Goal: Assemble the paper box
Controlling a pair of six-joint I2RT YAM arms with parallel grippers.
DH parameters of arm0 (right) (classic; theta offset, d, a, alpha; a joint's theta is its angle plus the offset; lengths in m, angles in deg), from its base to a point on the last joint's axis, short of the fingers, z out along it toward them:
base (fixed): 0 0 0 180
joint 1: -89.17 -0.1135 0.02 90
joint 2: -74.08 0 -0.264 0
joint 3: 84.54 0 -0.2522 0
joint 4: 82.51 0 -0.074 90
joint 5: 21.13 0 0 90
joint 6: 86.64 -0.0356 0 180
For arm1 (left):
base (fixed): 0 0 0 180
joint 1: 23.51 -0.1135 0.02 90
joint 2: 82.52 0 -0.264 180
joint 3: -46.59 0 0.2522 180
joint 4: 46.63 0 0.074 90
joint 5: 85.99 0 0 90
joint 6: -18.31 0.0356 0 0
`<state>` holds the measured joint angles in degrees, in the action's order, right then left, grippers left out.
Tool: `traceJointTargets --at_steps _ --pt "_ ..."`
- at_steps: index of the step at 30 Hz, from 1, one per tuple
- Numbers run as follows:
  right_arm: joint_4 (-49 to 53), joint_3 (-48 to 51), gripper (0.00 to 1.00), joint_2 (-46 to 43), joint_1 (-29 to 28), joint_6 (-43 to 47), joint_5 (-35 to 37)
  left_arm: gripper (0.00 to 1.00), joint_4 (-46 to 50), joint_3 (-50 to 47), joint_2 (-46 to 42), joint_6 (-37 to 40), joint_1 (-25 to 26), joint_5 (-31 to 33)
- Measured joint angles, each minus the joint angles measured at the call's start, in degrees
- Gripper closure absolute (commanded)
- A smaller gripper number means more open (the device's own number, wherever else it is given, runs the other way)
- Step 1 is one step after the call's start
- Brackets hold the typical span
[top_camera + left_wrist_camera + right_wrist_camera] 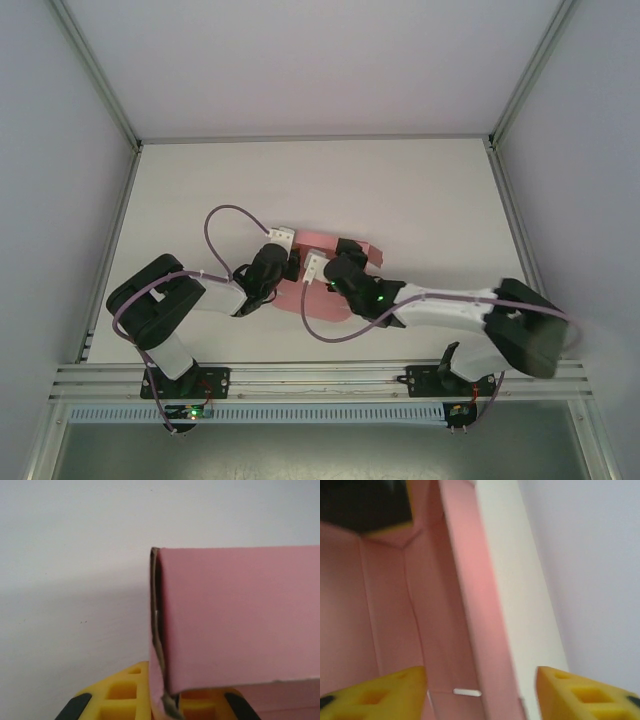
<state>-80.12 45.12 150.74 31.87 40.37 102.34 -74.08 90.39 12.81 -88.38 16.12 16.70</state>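
Two sets of jaws meet on a pink paper box (322,241) lying about mid-worktop (300,180), partly folded, with much of it hidden from above. In the overhead view its far edge runs left to right, dropping slightly nearer on the right, but I cannot tell its long axis. On my left wrist camera a pink panel (240,615) stands upright with its top edge level and its end edge vertical. The left jaws are pinching that end edge between their yellow fingers (125,697). The right jaws are spread wide, a raised pink wall (465,580) passing between their yellow fingers (380,692), beside the box's creased inner face.
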Motion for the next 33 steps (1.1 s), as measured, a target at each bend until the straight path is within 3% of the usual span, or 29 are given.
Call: traceJointTargets --at_steps 2,7,11,14,18,22,28,33 --pt "1.8 -0.2 0.18 -6.9 2.0 -3.0 -6.0 1.00 0.0 0.4 0.0 0.0 0.0 -0.9" --pt "2.1 -1.9 0.14 -18.3 13.9 -15.2 -19.4 1.00 0.0 0.6 0.0 0.4 -0.7 -7.3" --pt "7.0 -7.3 0.18 -16.3 27.4 -26.9 -26.4 1.00 -1.4 0.5 -0.1 0.4 -2.2 -14.8" --pt "12.8 -12.0 0.21 -10.7 33.5 -31.9 -30.2 1.00 -1.8 0.5 -1.0 0.4 -2.8 -20.3" --pt "19.2 -16.3 0.23 -0.9 34.2 -34.4 -36.1 1.00 -1.7 1.4 -3.1 0.4 -3.0 -25.9" --pt "22.9 -18.7 0.28 7.6 33.8 -35.0 -42.0 1.00 -1.8 2.6 -4.0 -0.1 -3.0 -27.7" --pt "25.7 -20.8 0.31 13.0 33.4 -35.0 -51.8 1.00 0.5 5.5 -4.0 -1.9 -3.0 -24.7" --pt "21.8 -21.9 0.33 15.2 33.2 -36.0 -55.0 1.00 4.0 10.0 -1.7 -4.2 -3.0 -19.8"
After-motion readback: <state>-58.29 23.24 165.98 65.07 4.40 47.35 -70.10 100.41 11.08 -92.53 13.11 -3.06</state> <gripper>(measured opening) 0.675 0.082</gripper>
